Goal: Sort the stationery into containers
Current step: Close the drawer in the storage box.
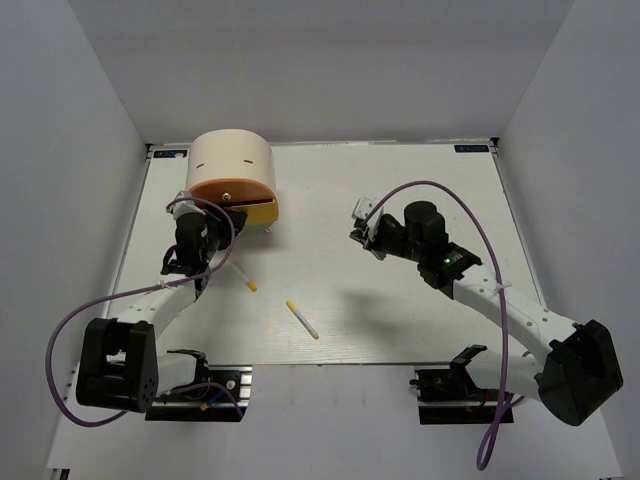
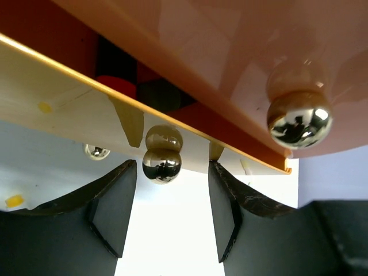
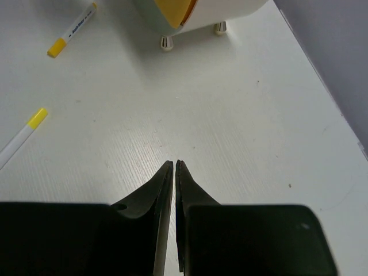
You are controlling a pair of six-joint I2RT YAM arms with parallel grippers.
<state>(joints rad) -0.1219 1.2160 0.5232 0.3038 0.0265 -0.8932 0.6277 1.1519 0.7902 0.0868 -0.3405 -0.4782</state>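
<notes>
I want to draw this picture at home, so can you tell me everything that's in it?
cabinet: one, beige, far left of the table
orange drawer: one, upper front of the cabinet
yellow drawer: one, below the orange one, sticking out
knobs: two, shiny metal, one on the orange front, one on the yellow front
highlighter: one seen, black with an orange-red cap, inside, behind the yellow front
pens: two, white with yellow tips, one by the left arm, one near the table's middle
table: one, white
cables: two, purple, left and right
left hand: black, open, fingers either side of the yellow drawer's knob
right hand: black, shut, empty, over bare table
</notes>
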